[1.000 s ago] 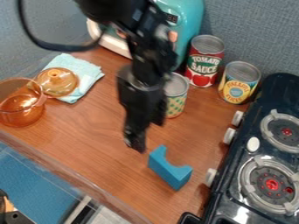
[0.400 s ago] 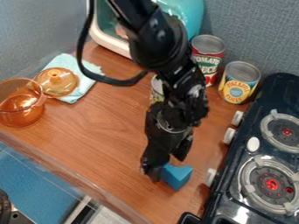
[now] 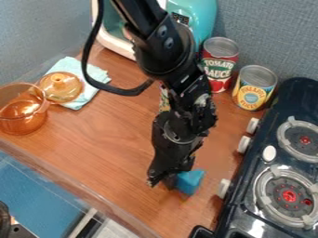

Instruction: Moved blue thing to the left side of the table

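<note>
My gripper [image 3: 164, 180] hangs over the lower middle of the wooden table, pointing down and shut on the blue block [image 3: 190, 181]. The right end of the block sticks out beside the fingers, with a small shadow on the wood below it. The rest of the block is hidden behind the gripper.
An orange glass pot [image 3: 22, 111] and an amber lid [image 3: 61, 87] on a light blue cloth [image 3: 93, 74] stand at the left. Cans [image 3: 219, 62] [image 3: 255, 88] are at the back, one partly behind the arm. A dark stove [image 3: 273, 172] borders the right.
The gripper came down and to the right onto the blue block and took hold of it. Since the middle frame, the block has risen slightly and the gripper has shifted a little.
</note>
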`<state>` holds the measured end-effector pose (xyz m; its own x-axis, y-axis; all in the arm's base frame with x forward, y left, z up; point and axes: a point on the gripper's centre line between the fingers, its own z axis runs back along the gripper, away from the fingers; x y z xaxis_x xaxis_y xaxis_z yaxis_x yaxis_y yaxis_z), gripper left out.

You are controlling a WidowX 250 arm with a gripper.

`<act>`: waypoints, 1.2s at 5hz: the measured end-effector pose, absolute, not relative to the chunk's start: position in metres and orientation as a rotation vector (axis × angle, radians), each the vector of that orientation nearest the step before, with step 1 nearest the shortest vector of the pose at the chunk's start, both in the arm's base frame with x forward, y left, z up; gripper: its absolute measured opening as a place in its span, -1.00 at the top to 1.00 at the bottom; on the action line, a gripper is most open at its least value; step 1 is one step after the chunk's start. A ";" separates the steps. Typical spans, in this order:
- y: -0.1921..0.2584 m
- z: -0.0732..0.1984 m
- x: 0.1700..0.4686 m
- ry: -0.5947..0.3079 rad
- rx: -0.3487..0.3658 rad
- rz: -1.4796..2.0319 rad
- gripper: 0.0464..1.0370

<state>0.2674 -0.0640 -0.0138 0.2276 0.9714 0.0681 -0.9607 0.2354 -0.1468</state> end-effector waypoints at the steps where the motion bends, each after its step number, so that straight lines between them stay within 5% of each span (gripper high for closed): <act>1: -0.059 -0.015 0.266 -0.157 -0.071 1.355 0.48; 2: -0.037 -0.005 0.263 -0.156 -0.077 1.443 0.48; 5: 0.055 0.082 0.274 -0.258 -0.191 1.972 0.48; 6: 0.076 0.083 0.288 -0.271 -0.120 2.224 0.48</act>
